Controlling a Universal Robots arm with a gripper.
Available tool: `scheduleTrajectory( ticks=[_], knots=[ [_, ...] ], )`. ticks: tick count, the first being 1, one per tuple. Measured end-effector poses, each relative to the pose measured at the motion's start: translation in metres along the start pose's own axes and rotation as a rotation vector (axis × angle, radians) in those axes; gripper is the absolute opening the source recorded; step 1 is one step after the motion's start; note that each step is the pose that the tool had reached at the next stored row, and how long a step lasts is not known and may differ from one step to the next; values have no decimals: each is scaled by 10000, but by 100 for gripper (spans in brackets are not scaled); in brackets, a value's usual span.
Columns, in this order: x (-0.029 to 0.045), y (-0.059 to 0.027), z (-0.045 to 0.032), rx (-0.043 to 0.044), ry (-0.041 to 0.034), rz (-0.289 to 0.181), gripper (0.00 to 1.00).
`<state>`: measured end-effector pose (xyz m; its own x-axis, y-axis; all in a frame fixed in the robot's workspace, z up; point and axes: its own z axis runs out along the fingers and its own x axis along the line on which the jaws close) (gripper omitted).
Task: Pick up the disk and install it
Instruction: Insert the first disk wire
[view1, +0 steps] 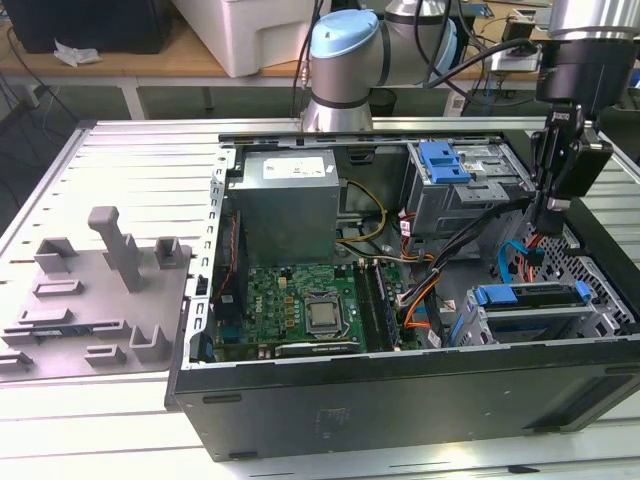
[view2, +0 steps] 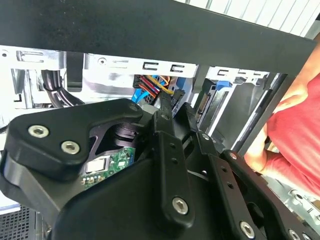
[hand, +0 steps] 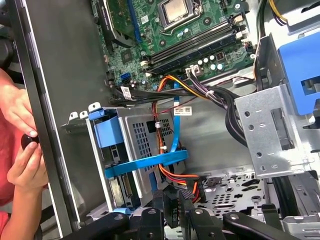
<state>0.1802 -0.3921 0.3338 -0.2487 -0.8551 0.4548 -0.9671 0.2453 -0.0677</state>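
The disk sits in the lower drive cage at the exterior view's right end of the open computer case, its blue carrier bracket facing up. In the first wrist view the disk shows its blue bracket end at the cage mouth, with a flat blue cable crossing the cage side. My gripper hangs just above and behind that cage, apart from the disk. Its black fingers stand close together, shut, over a bundle of red and orange wires. In the second wrist view the gripper points into the case.
A second cage with a blue part stands further back. The motherboard and power supply fill the case's left half. A grey fixture plate lies outside. A person's hands rest by the case wall.
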Motion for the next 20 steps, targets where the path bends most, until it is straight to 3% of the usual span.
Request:
scheduleTrajectory(
  ticks=[5,6,7,10,17,18,19,20],
  knots=[
    [-19,0,1,18,77,4,26],
    [-22,0,6,25,132,3,26],
    [-28,2,3,24,241,-5,26],
    [-46,-30,1,-20,327,-38,26],
    [-72,-25,27,-147,373,-111,26],
    [-73,-24,27,-147,380,-112,25],
    [-74,-24,26,-148,392,-113,17],
    [-74,-24,27,-149,398,-114,17]
  ],
)
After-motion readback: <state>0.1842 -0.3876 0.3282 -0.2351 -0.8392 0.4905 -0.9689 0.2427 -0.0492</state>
